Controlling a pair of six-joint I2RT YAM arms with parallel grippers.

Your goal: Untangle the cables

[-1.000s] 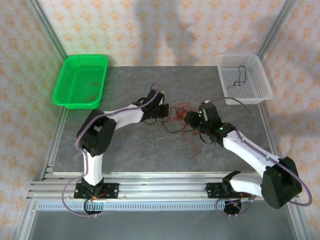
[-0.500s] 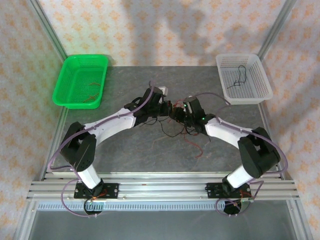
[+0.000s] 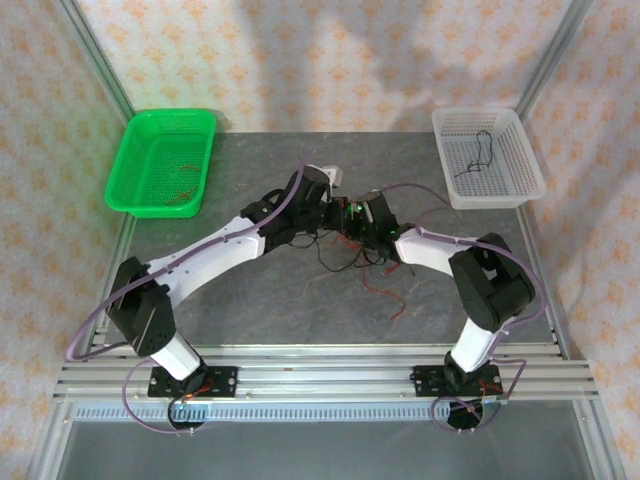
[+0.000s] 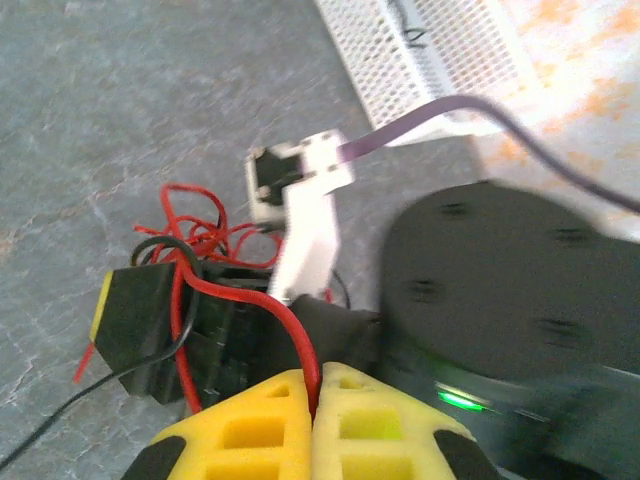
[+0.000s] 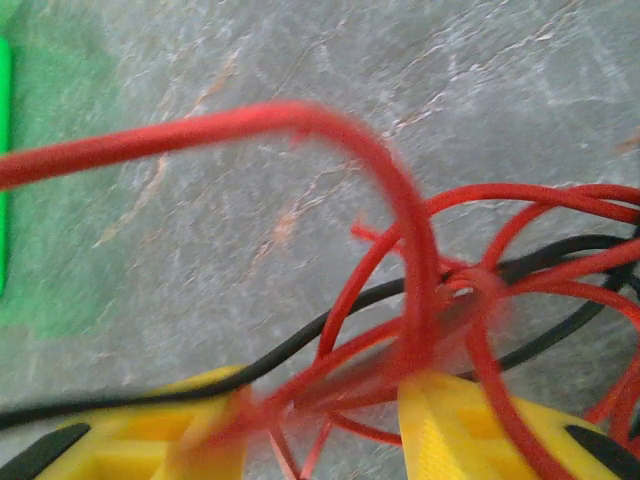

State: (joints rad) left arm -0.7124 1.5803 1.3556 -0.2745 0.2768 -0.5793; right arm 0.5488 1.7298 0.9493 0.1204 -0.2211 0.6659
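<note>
The cables [image 3: 362, 256] are a loose tangle of thin red and black wires on the grey table, just right of centre. My left gripper [image 3: 334, 214] is high above the tangle's left edge; in the left wrist view its yellow fingers [image 4: 270, 420] are shut on a red cable [image 4: 252, 300]. Well below it, near the table, is my right gripper [image 3: 354, 219]. In the right wrist view the right gripper [image 5: 320, 425] is open, its yellow fingers [image 5: 480, 430] apart, with several red cables [image 5: 420, 290] and a black cable [image 5: 300, 345] crossing the gap.
A green basket [image 3: 160, 160] at the back left holds a red wire. A white basket [image 3: 487, 157] at the back right holds a black wire. Loose red strands [image 3: 392, 300] trail toward the front. Purple arm hoses [image 3: 420, 192] arc over the table.
Both arms have stretched toward the table's centre. The right gripper has swung left and down to the tangle, while the left gripper has risen well above it. The left gripper has stayed shut.
</note>
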